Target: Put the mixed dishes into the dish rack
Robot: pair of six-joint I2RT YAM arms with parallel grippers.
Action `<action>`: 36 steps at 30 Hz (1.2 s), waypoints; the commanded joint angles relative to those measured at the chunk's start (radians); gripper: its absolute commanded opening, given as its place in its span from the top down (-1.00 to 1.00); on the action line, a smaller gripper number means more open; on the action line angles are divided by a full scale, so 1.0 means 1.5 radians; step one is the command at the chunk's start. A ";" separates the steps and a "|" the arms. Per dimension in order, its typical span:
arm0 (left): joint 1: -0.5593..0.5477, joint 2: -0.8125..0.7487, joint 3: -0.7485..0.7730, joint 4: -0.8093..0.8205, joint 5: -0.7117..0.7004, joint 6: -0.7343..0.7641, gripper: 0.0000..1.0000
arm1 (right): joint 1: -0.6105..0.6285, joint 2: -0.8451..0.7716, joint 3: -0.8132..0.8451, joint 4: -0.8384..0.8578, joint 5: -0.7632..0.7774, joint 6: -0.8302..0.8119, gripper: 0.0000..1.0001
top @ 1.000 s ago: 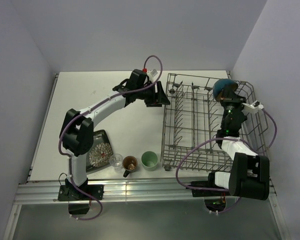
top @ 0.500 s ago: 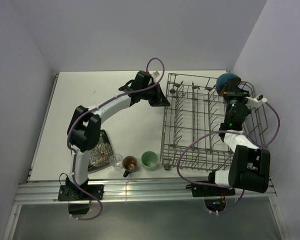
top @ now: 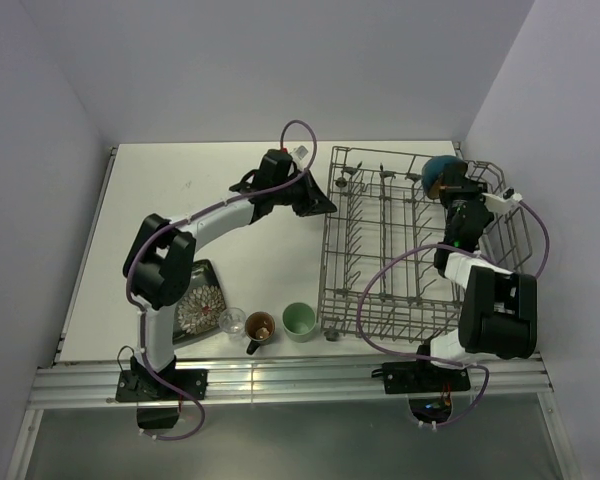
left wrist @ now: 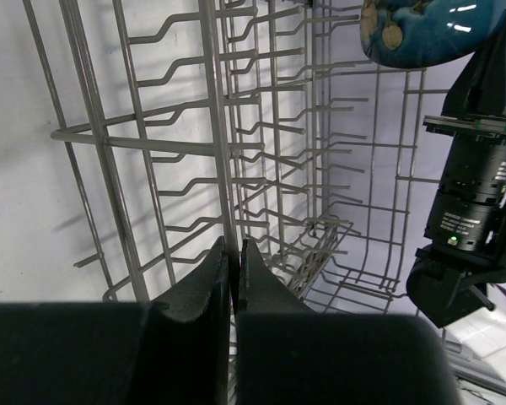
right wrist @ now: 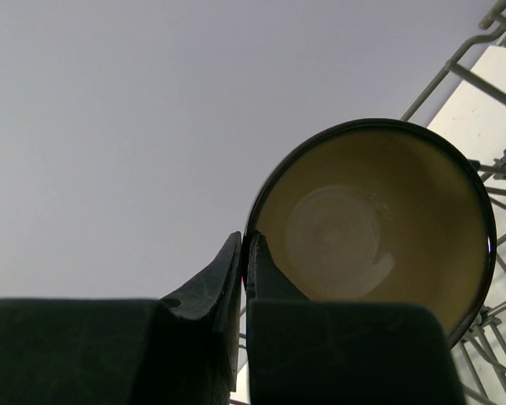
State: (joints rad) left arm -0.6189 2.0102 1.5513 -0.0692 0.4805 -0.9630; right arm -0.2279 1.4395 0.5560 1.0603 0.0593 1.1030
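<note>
The grey wire dish rack [top: 337, 250] stands on the right half of the table. My left gripper [top: 325, 206] is shut on the top wire of the rack's left wall [left wrist: 216, 126], which runs between its jaws [left wrist: 233, 253]. The dark bowl [top: 440, 172] hangs tilted over the rack's far right corner. My right gripper [top: 458, 190] is shut on its rim, with the tan inside [right wrist: 379, 228] facing the wrist camera and the jaws [right wrist: 244, 250] pinching the left edge. From the left wrist, the bowl's blue-dark outside [left wrist: 422, 34] shows at the top right.
Near the table's front left lie the square floral plate [top: 198, 300], the small clear glass [top: 232, 321], the brown mug [top: 260, 326] and the pale green cup [top: 299, 320]. Walls close in on both sides. The right arm [left wrist: 476, 169] stands inside the rack's right end.
My left gripper has closed on the rack's left wall wire. The right arm has shifted the bowl a little back and forth over the rack's far right corner.
</note>
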 commanded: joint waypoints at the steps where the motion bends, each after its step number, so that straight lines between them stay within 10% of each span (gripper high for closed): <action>1: 0.029 -0.030 -0.043 0.063 -0.042 0.034 1.00 | 0.010 -0.018 0.047 0.128 0.015 0.001 1.00; 36: 0.043 -0.052 -0.103 0.142 -0.053 -0.066 1.00 | 0.117 -0.085 -0.104 0.203 0.275 0.225 1.00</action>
State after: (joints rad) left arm -0.5816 1.9766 1.4273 0.1104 0.4961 -1.0760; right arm -0.0784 1.3750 0.3992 1.1698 0.3489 1.3380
